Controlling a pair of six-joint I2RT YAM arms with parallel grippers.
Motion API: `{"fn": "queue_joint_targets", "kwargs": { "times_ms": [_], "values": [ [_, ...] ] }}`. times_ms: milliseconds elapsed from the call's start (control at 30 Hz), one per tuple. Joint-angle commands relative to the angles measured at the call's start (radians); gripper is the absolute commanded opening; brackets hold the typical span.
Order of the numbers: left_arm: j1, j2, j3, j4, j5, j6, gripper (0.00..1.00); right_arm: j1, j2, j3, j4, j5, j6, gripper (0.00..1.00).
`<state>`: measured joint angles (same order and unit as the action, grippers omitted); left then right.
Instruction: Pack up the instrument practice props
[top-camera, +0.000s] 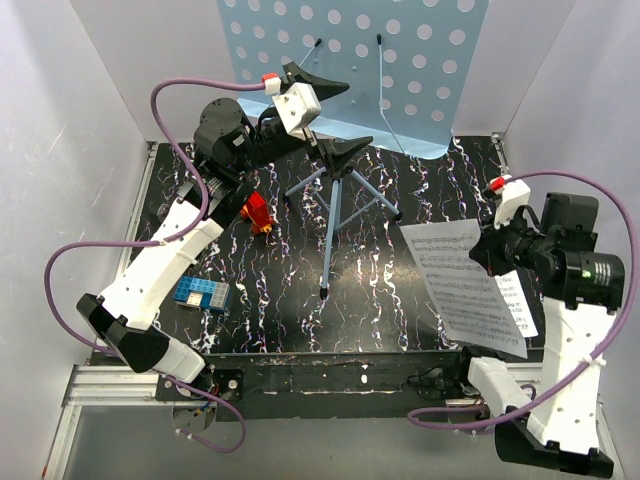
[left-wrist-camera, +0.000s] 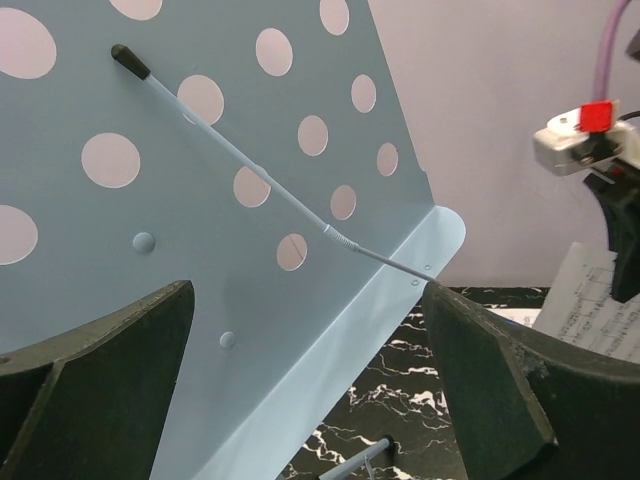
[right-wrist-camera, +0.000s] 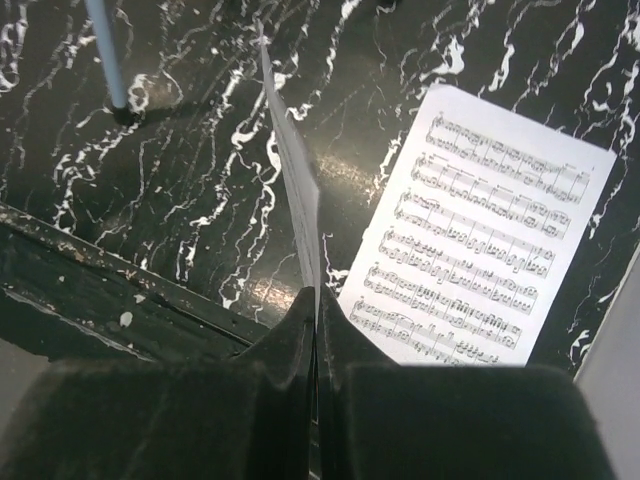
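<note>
The light-blue music stand (top-camera: 337, 185) occupies the rear middle of the black, white-veined desk (top-camera: 270, 320). Its perforated plate (top-camera: 350, 60) stands upright at the desk's back edge, against the rear wall, with thin wire page holders (left-wrist-camera: 250, 180) lying across its face. The tripod legs (top-camera: 328, 250) are spread on the desk just in front of the plate; whether they are joined to it cannot be told, because the left arm covers that spot.

The left gripper (top-camera: 325, 112) hovers between the plate and the tripod with its fingers (left-wrist-camera: 100, 390) wide apart and nothing between them. From its wrist camera, the plate's lower corner shows through the gap, clear of both fingers.

The right gripper (right-wrist-camera: 315, 300) is at the right side of the desk, its jaws pressed together on a sheet-music page (top-camera: 460, 285). The page is pinched at its edge and lifted off the surface; the wrist camera sees it edge-on, rising out of the fingers. A second page (right-wrist-camera: 480, 260) lies flat on the desk, below and just to the right of the held one.

Near the left arm, a small red object (top-camera: 258, 212) sits close to the tripod's left leg, and a blue block (top-camera: 203, 293) lies nearer the front left of the desk
</note>
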<state>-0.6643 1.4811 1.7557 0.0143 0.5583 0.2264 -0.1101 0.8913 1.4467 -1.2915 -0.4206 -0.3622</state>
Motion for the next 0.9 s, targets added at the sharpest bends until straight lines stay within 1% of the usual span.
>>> {"fn": "queue_joint_targets", "kwargs": {
  "times_ms": [0,167,367,500,633,867],
  "values": [
    [0.002,-0.030,0.011,-0.043,-0.018,0.024,0.98,-0.008,0.057,-0.060,0.062,0.092,0.006,0.01],
    [0.003,-0.036,0.014,-0.071,-0.028,0.059,0.98,-0.023,0.109,-0.176,0.231,0.232,-0.026,0.01],
    [0.002,-0.042,0.018,-0.094,-0.044,0.090,0.98,-0.052,0.181,-0.279,0.385,0.304,-0.090,0.01],
    [0.002,-0.051,-0.002,-0.093,-0.057,0.099,0.98,-0.086,0.239,-0.338,0.484,0.312,-0.130,0.01],
    [0.002,-0.051,-0.010,-0.088,-0.066,0.103,0.98,-0.111,0.342,-0.339,0.529,0.309,-0.179,0.01],
    [0.002,-0.054,-0.019,-0.094,-0.077,0.120,0.98,-0.128,0.488,-0.284,0.549,0.301,-0.178,0.01]
  ]
}}
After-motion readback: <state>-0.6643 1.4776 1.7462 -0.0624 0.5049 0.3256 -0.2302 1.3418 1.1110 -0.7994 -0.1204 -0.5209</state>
